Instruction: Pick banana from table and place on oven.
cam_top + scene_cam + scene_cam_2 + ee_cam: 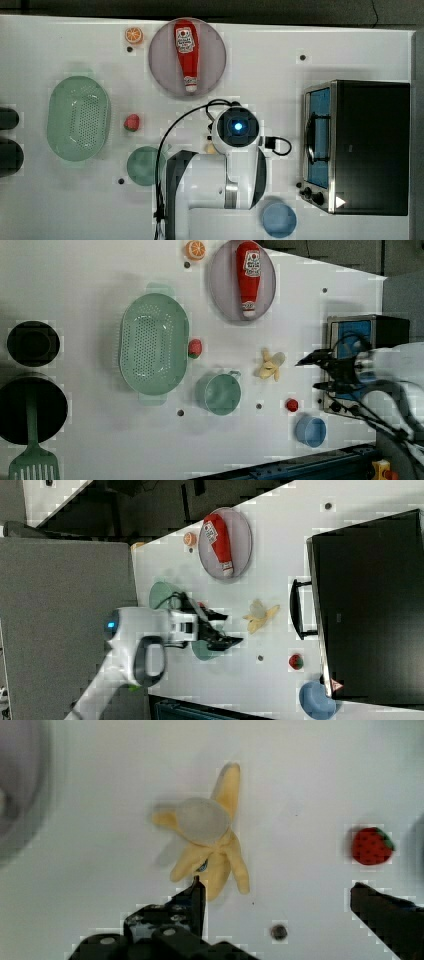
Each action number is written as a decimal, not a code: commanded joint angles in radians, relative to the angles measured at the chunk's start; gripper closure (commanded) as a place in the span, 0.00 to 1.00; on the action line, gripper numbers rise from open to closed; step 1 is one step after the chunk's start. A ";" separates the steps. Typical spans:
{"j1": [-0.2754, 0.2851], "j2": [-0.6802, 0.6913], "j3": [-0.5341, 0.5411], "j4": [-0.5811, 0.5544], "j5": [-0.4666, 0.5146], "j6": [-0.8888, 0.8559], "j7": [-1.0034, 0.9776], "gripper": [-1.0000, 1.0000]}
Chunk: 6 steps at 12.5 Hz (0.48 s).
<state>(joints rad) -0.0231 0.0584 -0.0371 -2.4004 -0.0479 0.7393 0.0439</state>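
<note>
The pale-yellow banana lies on the white table with its peel strips splayed, between the green cup and the oven in the left view. It also shows as banana and banana, and peeks out beside my wrist as banana. My gripper is open and empty, held well above the table, one fingertip lining up with the banana's peel ends in the wrist view. The left view has the gripper just right of the banana; the right view has the gripper left of it. The oven stands with its black top bare.
A ketchup bottle lies on a grey plate, beside an orange slice. A green colander, green cup, blue bowl and two strawberries stand around. Black pots sit at the left view's left.
</note>
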 commanded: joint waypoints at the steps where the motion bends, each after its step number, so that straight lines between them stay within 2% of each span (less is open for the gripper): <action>1: 0.012 0.014 -0.008 0.006 0.006 0.136 0.006 0.00; 6: 0.010 0.175 -0.010 -0.052 0.006 0.352 0.006 0.00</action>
<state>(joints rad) -0.0178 0.2289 -0.0729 -2.4473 -0.0594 1.0820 0.0446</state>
